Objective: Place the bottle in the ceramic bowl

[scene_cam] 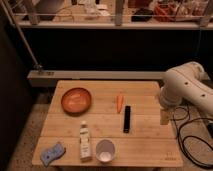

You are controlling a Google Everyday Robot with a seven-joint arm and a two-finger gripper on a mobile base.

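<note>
Bottle (85, 142) lies on the desk's (145, 145) near side, just left of a white cup (105, 150) — well apart from the bowl (76, 100) at far left. Claw (164, 117) hangs by the desk's right edge — spread or pressed together, I cannot tell.

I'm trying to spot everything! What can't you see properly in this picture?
- Camera view: the bottle has a label too small to read.
- The robot arm is cut off by the right edge; its gripper hangs beside the table, at its right edge.
- Things on the back shelf are too small to name and cut by the top edge.
</note>
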